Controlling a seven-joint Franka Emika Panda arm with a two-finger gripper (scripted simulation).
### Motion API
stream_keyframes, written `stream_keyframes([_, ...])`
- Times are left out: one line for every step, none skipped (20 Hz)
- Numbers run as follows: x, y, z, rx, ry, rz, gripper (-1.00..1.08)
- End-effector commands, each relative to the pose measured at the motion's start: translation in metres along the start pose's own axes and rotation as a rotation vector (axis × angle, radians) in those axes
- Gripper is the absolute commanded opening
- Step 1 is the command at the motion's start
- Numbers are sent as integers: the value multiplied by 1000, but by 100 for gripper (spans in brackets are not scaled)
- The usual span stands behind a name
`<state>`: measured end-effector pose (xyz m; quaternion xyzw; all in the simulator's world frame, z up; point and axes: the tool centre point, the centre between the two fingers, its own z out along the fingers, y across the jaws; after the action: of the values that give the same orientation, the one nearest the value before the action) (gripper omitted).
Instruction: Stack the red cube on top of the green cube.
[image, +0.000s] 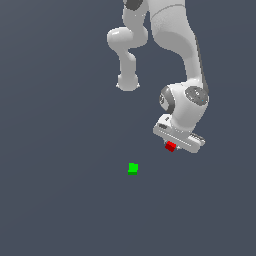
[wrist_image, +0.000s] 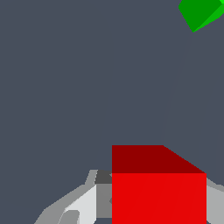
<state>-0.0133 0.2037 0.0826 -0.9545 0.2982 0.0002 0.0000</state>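
The red cube (image: 170, 146) sits just under the white hand of my gripper (image: 173, 143), to the exterior view's right of centre. In the wrist view the red cube (wrist_image: 158, 188) fills the space between the two grey fingers (wrist_image: 83, 205), whose pads press against its sides, so the gripper is shut on it. The green cube (image: 132, 168) rests alone on the dark floor, apart from the red one, toward the exterior view's left and nearer the camera. In the wrist view the green cube (wrist_image: 200, 13) shows only partly at the picture's edge.
A flat dark grey floor (image: 60, 200) spreads all around the two cubes. The white arm (image: 175, 40) rises behind the gripper, its base link (image: 127, 82) standing on the floor farther back.
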Motion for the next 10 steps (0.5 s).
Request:
stream_keyframes([0,0,-16,0,0,0,-100])
stream_keyframes([0,0,-21,0,0,0,-100])
stream_keyframes([0,0,-25,0,0,0,-100])
stream_keyframes([0,0,-29,0,0,0,-100])
stream_keyframes([0,0,-32,0,0,0,-100])
stream_keyframes([1,0,-34,0,0,0,-100])
stream_keyframes([1,-1,-36,0,0,0,-100])
stream_keyframes([1,-1,-37,0,0,0,-100])
stream_keyframes([1,-1,-37,0,0,0,-100])
stream_keyframes([1,-1,-36,1,1,0,-100])
